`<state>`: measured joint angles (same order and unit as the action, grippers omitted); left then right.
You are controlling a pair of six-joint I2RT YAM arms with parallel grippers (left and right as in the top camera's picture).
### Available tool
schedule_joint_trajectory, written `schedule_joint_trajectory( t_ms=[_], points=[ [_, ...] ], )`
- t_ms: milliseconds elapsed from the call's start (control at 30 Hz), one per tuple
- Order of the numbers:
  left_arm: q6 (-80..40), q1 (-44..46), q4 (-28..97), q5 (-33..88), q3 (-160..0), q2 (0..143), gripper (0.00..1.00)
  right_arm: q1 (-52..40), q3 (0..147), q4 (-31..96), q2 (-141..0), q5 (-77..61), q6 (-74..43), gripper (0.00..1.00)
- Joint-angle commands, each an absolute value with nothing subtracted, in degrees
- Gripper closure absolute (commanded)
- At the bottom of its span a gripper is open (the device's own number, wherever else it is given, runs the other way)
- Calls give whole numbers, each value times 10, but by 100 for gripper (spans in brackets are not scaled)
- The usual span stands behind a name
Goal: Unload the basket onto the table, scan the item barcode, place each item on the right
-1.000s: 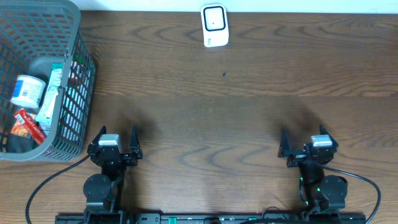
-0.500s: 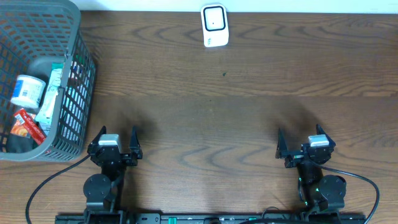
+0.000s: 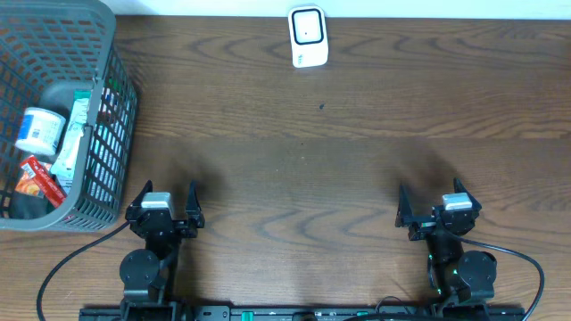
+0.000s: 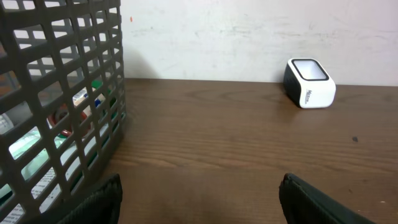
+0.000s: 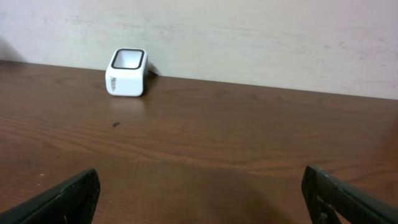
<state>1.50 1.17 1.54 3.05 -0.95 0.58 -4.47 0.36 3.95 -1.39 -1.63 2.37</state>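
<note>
**A:** As things lie on the wooden table (image 3: 357,178), how much of the scanning job would an observer call done?

**B:** None of it, by the look of things. The table carries only the grey plastic basket (image 3: 114,134) at its left side, the two arms at the near edge and the scanner at the far edge. Nothing has been lifted out.

**A:** And the arms?

**B:** Both are held above the table at the near edge. The left gripper (image 3: 169,189) stands with its jaws spread and nothing between them, just beside the basket's near corner. The right gripper (image 3: 429,189) is spread wide too, holding nothing, over bare wood on the other side.

**A:** Where is the reader?

**B:** The white barcode scanner (image 3: 308,36) stands at the middle of the far edge, its dark-rimmed window facing upward. Both wrist views show it ahead, with nothing close to it.

**A:** And the thing to be scanned?

**B:** Inside the basket, along its left part. A green-and-white pack (image 3: 73,138) lies beside a white tub with a blue label (image 3: 40,129), and a red packet (image 3: 36,178) sits nearer the arms. Which one is meant cannot be told, and no barcode is legible.

**A:** So what is left?

**B:** Everything, on this showing: reaching into the basket, gripping one item, carrying it to the scanner and turning its code to the window. The left arm looks the better placed to start.
</note>
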Motion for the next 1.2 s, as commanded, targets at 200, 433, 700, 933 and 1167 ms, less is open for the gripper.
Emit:
schedule_joint_trajectory(
  t_ms=[200, 433, 700, 933, 1167],
  points=[
    [14, 8, 38, 23, -2, 2, 20, -49, 3, 42, -16, -16, 31, 1],
    [14, 8, 39, 23, -2, 2, 19, -49, 3, 42, -16, -16, 31, 1],
    [14, 8, 38, 23, -2, 2, 20, -49, 3, 42, -16, -16, 31, 1],
    [-30, 8, 30, 43, -12, 2, 20, -49, 3, 42, -16, -16, 31, 1],
    [-65, 11, 155, 64, -158, 8, 19, -49, 3, 42, -16, -16, 31, 1]
  ],
)
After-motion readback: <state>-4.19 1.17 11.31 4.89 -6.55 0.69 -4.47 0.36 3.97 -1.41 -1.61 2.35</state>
